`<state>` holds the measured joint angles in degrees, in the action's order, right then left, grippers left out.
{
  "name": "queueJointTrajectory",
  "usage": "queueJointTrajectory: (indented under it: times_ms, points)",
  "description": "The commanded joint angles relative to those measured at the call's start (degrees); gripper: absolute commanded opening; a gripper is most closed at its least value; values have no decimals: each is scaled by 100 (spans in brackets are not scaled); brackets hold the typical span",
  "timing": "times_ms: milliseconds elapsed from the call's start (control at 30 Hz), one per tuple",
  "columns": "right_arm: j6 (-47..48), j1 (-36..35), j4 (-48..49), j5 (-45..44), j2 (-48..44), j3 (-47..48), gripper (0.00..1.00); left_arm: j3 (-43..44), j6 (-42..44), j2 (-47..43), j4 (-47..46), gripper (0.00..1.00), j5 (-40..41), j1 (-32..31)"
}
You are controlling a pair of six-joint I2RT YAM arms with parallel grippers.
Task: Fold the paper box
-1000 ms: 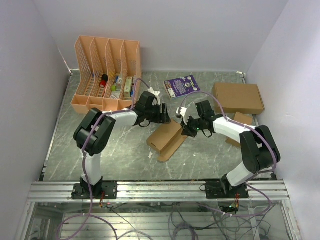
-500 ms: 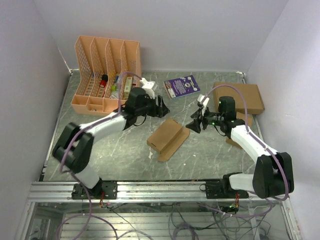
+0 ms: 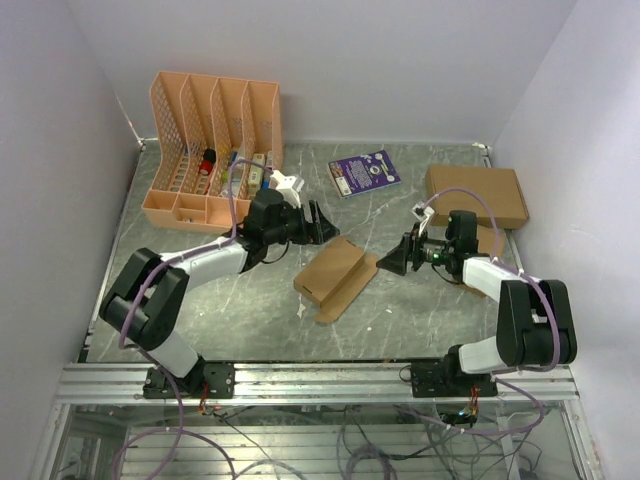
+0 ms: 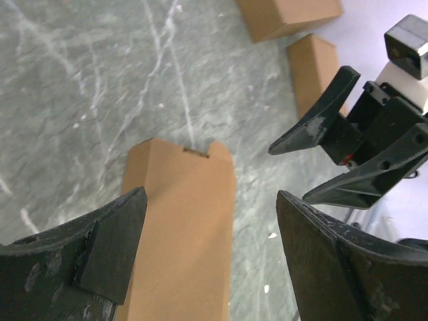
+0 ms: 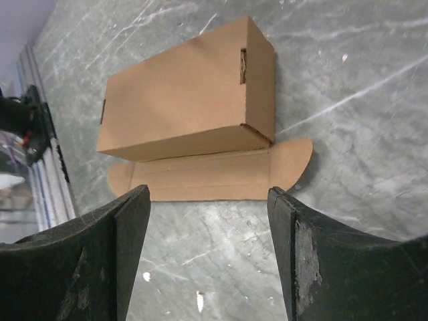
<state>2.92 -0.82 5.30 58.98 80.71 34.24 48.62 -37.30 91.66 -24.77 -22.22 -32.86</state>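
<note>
Brown paper box (image 3: 333, 268) untouched | left pincer (image 3: 317, 223) spread, empty | right pincer (image 3: 392, 262) spread, empty

paper box (image 5: 180, 93) (flap flat); pincer (image 5: 207, 192) spread

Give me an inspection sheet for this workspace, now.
Surface: grey marbled table, white streaks.
Job's things: paper box lying mid-table, one long flap open flat beside it.
Clutter: organizer, booklet, big box, small carton.
Hands: left hand and right hand open, empty, either side of the paper box.
Cables: purple cable looping off each arm.
Surroundings: plain walls; metal rail frame with loose cables along the front edge.
</note>
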Motion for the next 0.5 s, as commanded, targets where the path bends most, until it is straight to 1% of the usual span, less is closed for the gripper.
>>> queueJointTrajectory:
  times_ms: [0, 33, 100, 167, 233, 300, 333, 367, 400, 433, 467]
  points:
    - [-1239, 29, 986, 5, 430, -77, 70, 335, 812, -539, 1528, 88, 1421, -384]
    - [-1233, 37, 861, -138, 564, 28, 70, 292, 878, -674, 1699, 88, 1700, -470]
    - [-1182, 38, 703, -449, 758, 194, 70, 138, 858, -958, 1748, 88, 2038, -529]
    - [-1243, 43, 830, -702, 903, 207, 70, 21, 666, -1209, 1883, 83, 2238, -537]
    - [-1160, 38, 831, -647, 998, 266, 66, -199, 310, -1501, 2116, 71, 2391, -535]
    - [-821, 15, 508, -515, 1065, 557, 63, -645, -207, -1967, 2317, 57, 2465, -531]
    - [-565, 5, 307, -357, 1095, 711, 57, -923, -413, -2277, 2372, 48, 2469, -533]
    - [-272, -5, 67, -192, 1146, 885, 44, -1296, -605, -2666, 2436, 32, 2488, -530]
    - [-39, -21, -159, -103, 1218, 1058, 28, -1515, -779, -2983, 2558, 19, 2531, -536]
    - [322, -42, -417, -44, 1294, 1261, 12, -1690, -934, -3246, 2713, 9, 2552, -538]
    - [533, -82, -695, -75, 1354, 1436, 3, -1833, -1031, -3456, 2860, 7, 2516, -544]
